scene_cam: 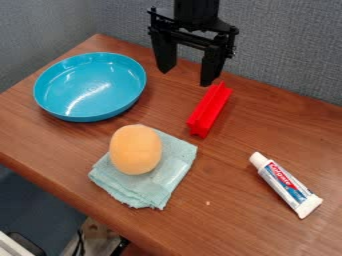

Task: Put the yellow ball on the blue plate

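Blue plate (90, 86): nothing in it, at the left on the table (267, 125).
Yellow ball (135, 149): sits on a pale teal cloth (167, 175), near the plate.
Gripper (190, 70): jaws wide apart, holding nothing, above a red block (209, 109).
Tube (286, 184): writing too small to read.
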Robot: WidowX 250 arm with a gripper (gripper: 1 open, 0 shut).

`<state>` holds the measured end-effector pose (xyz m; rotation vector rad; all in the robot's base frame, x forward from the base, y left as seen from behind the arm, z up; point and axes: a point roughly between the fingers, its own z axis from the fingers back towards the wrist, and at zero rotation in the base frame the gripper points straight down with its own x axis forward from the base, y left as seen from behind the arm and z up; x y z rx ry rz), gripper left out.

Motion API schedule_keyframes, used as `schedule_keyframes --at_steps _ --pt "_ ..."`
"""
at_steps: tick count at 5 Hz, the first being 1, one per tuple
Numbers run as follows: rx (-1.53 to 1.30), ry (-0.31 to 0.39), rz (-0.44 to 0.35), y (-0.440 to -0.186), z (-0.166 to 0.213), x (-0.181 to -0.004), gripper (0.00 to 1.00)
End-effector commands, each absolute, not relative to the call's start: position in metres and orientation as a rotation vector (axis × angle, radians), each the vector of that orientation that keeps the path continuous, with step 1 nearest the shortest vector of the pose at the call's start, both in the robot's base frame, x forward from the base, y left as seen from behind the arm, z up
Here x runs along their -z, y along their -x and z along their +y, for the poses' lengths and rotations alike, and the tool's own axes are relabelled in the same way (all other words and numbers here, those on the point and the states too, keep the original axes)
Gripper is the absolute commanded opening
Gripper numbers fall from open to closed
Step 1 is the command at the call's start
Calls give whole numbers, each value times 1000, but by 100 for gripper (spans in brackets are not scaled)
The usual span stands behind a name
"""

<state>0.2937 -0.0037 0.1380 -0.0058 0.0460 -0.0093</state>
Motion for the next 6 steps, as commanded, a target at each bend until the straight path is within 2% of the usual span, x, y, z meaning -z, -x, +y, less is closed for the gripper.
schedule_keyframes --at_steps 1,2,4,6 --pt "15 6 68 -290 -3 -131 100" --pt "62 -2 92 -270 4 -125 100" --pt "176 -25 81 -241 20 -110 100" --pt "195 -53 82 -228 31 -85 100"
